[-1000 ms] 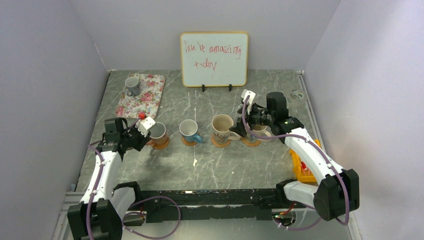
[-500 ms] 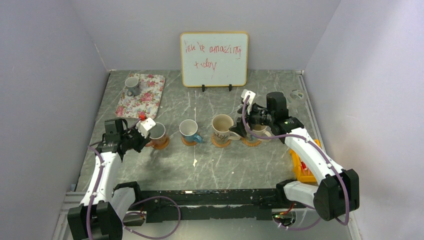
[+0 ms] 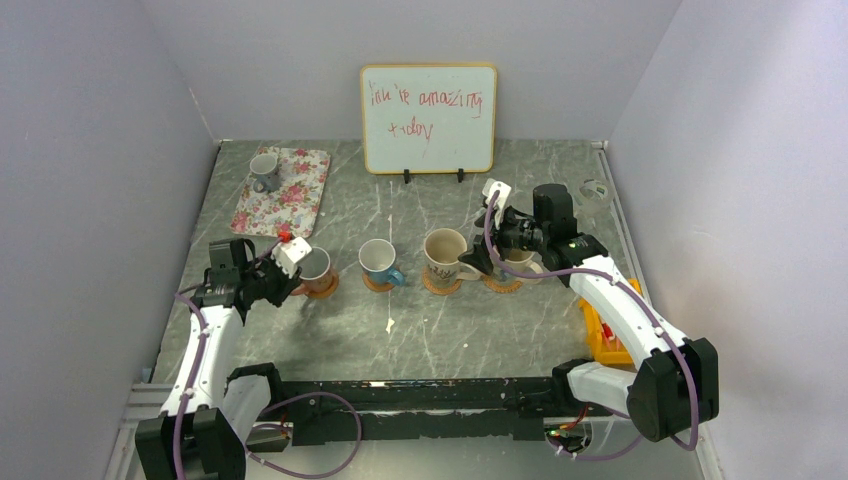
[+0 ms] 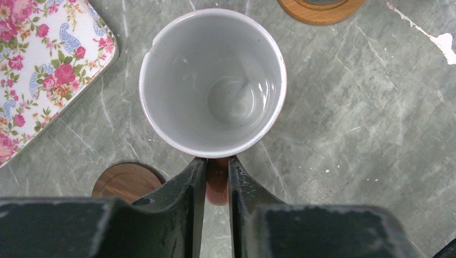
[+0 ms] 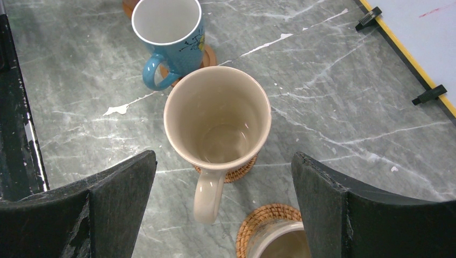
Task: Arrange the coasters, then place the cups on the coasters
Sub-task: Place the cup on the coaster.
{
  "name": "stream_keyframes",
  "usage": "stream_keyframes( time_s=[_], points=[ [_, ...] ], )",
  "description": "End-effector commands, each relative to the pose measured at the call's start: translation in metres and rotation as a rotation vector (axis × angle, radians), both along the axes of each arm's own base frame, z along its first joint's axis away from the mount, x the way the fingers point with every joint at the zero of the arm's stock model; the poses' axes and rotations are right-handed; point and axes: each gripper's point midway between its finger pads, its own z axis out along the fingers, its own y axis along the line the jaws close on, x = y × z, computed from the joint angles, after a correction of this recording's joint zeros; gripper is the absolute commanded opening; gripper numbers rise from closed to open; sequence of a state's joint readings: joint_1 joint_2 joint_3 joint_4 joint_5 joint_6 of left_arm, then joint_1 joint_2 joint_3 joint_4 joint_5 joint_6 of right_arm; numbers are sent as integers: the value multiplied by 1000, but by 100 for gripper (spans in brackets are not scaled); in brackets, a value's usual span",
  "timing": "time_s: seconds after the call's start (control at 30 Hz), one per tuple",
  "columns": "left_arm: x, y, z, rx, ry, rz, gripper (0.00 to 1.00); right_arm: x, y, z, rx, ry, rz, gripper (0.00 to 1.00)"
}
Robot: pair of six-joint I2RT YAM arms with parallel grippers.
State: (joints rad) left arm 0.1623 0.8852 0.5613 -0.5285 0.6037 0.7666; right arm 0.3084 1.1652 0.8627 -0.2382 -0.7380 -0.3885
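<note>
Table (image 3: 450,330): grey-green marbled top with white veins, matt; plain pale walls on three sides.
Whiteboard (image 3: 428,118): upright at 12 o'clock, wood-framed, red scrawl.
Tray (image 3: 300,190): rectangular, rose-printed, at 10 o'clock; the small grey mug (image 3: 265,170) stands on it.
Left gripper (image 4: 216,161): black fingers pressed onto the brown mug's handle, pinching it.
Brown mug (image 4: 212,80): round, glossy white inside, handle at 6 o'clock in the wrist view; leftmost in the row.
Dark coaster (image 4: 126,180): smooth wood disc at that mug's 7 o'clock, just beside the left finger; whether the mug touches it, cannot tell.
Right gripper (image 5: 223,161): jaws spread wide, gripping nothing, one finger on either side of the cream mug.
Cream mug (image 5: 218,115): tall, glazed, handle at 6 o'clock, on a woven coaster (image 5: 236,173).
Blue mug (image 5: 168,32): at the cream mug's 11 o'clock, white inside, on an orange coaster (image 5: 208,54).
Second woven coaster (image 5: 263,215): at 5 o'clock, under a fourth mug (image 5: 279,244) cut by the frame edge.
</note>
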Motion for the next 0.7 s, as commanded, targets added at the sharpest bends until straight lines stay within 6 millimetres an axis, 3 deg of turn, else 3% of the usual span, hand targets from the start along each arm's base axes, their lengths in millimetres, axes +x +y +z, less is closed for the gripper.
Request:
stream_keyframes(
  time_s=[0.0, 0.37, 0.47, 0.53, 0.67],
  points=[
    [6, 3, 13, 17, -40, 4, 32, 1, 4, 16, 24, -50, 18, 100],
    [3, 6, 35, 38, -94, 19, 64, 1, 4, 17, 25, -53, 19, 100],
    [0, 4, 46, 38, -117, 14, 76, 1, 4, 17, 24, -52, 19, 100],
    [-2, 4, 55, 39, -135, 18, 94, 1, 4, 17, 25, -52, 20, 100],
    [-1, 6, 74, 34, -158, 49, 98, 1, 4, 17, 24, -52, 19, 100]
  ],
)
